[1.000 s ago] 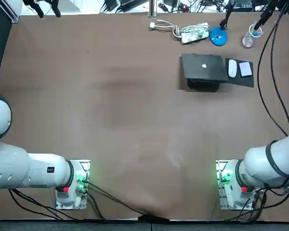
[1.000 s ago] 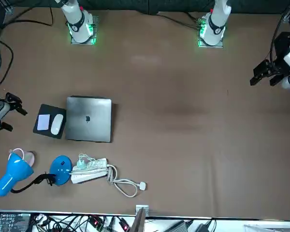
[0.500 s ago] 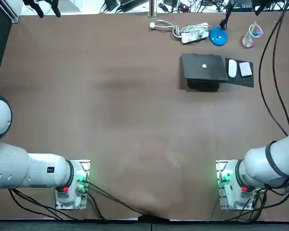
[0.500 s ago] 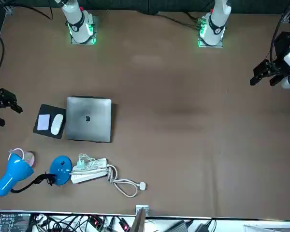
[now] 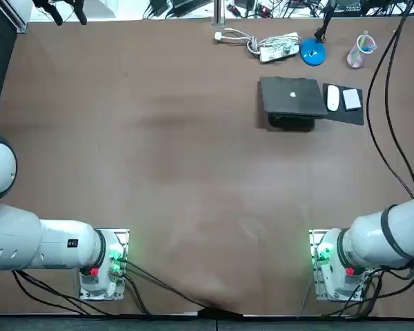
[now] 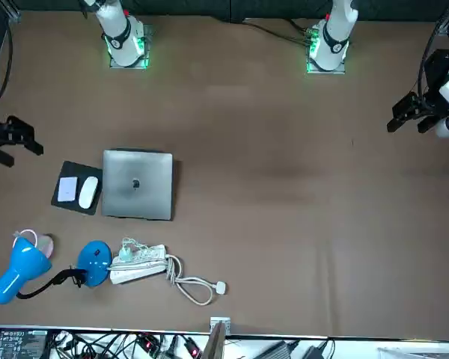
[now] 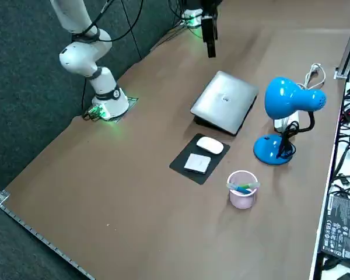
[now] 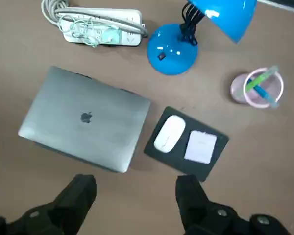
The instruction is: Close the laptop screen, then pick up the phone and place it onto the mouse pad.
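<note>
Matt metal laptop (image 8: pixel 85 120), glossy plastic lamp (image 8: pixel 172 50)

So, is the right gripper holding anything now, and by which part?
Nothing. The right gripper is open and empty, well above the table; the phone lies on the mouse pad.

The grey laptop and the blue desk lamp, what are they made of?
The closed grey laptop looks like matte metal, probably aluminium: an even, dull sheen. The blue desk lamp is glossy, with bright glints on its base: plastic or painted metal. The right gripper hovers open near the laptop.
</note>
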`<state>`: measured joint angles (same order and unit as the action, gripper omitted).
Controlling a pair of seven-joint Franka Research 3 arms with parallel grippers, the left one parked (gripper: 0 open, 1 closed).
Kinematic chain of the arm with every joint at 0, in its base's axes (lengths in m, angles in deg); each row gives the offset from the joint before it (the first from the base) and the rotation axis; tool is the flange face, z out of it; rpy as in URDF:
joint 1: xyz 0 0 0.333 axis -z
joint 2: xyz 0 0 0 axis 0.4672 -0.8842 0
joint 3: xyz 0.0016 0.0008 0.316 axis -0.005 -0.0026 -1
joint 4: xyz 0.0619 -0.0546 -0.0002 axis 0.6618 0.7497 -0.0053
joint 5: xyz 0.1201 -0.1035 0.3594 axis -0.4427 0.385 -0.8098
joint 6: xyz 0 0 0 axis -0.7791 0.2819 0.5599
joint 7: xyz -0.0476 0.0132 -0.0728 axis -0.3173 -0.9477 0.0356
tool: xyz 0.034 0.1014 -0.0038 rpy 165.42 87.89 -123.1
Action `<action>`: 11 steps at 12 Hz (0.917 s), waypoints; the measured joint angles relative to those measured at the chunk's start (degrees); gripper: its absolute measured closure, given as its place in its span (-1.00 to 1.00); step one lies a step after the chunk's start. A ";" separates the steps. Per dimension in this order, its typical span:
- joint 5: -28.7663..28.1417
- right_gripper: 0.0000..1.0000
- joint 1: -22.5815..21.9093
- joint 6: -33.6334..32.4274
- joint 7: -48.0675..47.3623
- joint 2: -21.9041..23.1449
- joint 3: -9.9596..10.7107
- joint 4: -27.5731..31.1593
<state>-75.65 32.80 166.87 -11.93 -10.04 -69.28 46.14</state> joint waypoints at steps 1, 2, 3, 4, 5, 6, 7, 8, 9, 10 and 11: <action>0.01 -1.00 -0.74 -0.62 -2.41 1.12 0.01 0.67; 0.17 -1.00 -1.85 -0.82 -5.23 2.34 0.06 1.83; 1.16 -1.00 -3.37 -0.82 -8.46 3.83 0.07 3.41; 2.66 -1.00 -5.18 -0.81 -12.03 5.45 0.07 5.15; 3.88 -1.00 -7.13 -0.80 -15.70 7.16 0.07 6.89; 4.76 -1.00 -8.99 -0.80 -19.15 8.85 0.06 8.54; 5.39 -1.00 -10.42 -0.84 -21.85 10.60 0.05 10.04; 5.77 -1.00 -11.29 -0.93 -23.51 12.36 0.16 11.49; 5.81 -1.00 -11.93 -1.04 -24.07 14.07 0.47 13.03; 5.85 -1.00 -12.57 -1.07 -24.24 15.65 1.08 14.68; 5.86 -1.00 -13.04 -1.08 -24.24 17.02 1.85 16.24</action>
<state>-69.79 19.76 165.80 -36.17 6.98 -67.43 62.37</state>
